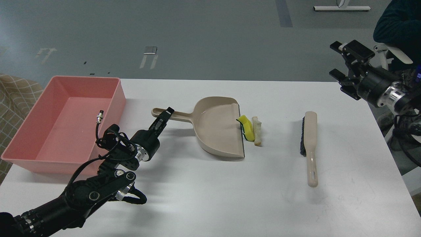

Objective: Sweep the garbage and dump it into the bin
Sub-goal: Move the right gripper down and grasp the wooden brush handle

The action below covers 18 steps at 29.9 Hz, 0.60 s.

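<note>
white table (230, 197): bin (19, 144), dustpan (217, 131), garbage (251, 130), brush (309, 144).

Pink bin (26, 131); beige dustpan (217, 131) and brush (310, 148) with black bristles; yellow, green-backed sponge (247, 126); white bread (257, 131), tan crust; white surface (230, 197); black arms.

Lab or test room: bare white table (230, 197), grey taped floor (197, 39), seated observer (398, 26).
</note>
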Tool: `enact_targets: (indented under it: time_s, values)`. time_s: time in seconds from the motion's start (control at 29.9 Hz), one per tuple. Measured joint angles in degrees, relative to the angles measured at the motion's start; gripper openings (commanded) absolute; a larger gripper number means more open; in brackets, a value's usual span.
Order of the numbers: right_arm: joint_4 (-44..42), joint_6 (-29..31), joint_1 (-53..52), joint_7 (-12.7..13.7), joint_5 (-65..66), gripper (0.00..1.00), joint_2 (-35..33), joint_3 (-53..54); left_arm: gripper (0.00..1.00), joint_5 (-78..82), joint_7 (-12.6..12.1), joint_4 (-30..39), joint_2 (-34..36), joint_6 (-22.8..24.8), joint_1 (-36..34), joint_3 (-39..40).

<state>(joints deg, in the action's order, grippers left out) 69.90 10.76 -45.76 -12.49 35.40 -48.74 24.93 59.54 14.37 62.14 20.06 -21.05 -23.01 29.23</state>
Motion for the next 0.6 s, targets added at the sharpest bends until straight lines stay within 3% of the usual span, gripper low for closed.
enact_targets:
  time_s: [0.23,0.6]
  values:
    - [11.91,0.37,0.77,1.6,8.02,1.0,-13.05,-10.52,0.0,-0.3,0.04,0.0,-0.18,0.04,-0.07,-0.05]
    - [17.06,0.35,2.12,2.93,17.42,1.0,-15.86,-19.25,0.0,-0.3,0.04,0.3,-0.37,-0.07,-0.04,-0.06]
